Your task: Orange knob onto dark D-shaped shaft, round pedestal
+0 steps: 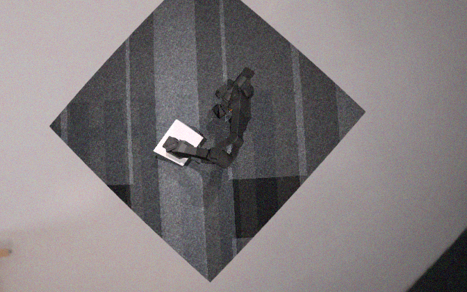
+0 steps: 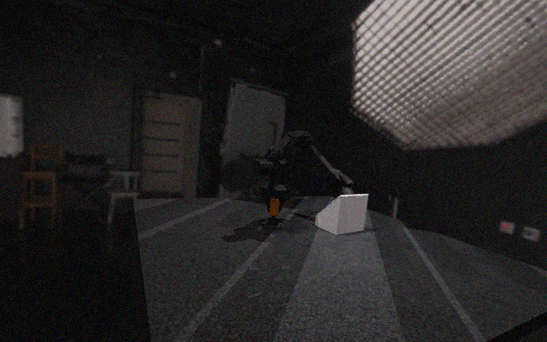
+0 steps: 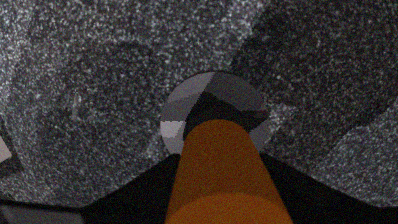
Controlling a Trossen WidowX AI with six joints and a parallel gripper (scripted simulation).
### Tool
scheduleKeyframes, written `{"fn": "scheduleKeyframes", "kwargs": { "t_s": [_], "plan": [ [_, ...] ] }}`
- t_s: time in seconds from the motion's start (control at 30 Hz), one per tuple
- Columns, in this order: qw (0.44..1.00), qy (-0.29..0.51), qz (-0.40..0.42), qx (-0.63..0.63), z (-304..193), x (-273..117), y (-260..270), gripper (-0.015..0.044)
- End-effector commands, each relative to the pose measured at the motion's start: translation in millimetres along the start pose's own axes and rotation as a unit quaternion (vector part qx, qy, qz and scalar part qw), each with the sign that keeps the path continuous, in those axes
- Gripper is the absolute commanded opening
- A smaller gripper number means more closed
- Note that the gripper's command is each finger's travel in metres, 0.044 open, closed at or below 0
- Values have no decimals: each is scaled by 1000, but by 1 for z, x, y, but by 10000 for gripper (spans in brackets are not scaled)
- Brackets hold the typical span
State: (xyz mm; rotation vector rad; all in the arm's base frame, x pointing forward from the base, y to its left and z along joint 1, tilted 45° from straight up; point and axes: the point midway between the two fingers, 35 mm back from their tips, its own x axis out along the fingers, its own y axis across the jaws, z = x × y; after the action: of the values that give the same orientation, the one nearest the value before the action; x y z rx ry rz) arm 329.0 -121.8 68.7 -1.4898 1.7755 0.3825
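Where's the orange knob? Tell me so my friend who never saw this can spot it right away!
Find the big white block with the slanted side on the striped table. In the exterior view, look just left of it, where a dark robot gripper points down. The knob is held upright in it, the bright orange thing among dark robot parts.

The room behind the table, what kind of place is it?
Maybe a studio or workshop, though it's too dark to be sure. There's a big glowing panel with a grid up high, a pale door at the back, and wooden chairs standing in the gloom.
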Motion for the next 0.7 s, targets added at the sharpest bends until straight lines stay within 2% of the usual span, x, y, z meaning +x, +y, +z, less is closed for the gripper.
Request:
{"fn": "scheduleKeyframes", "kwargs": {
  "t_s": [0.0, 0.67],
  "plan": [
    [1000, 1, -1, -9, 0, 0, 3, 0],
    [1000, 1, -1, -9, 0, -2, 1, 0]
  ]
}}
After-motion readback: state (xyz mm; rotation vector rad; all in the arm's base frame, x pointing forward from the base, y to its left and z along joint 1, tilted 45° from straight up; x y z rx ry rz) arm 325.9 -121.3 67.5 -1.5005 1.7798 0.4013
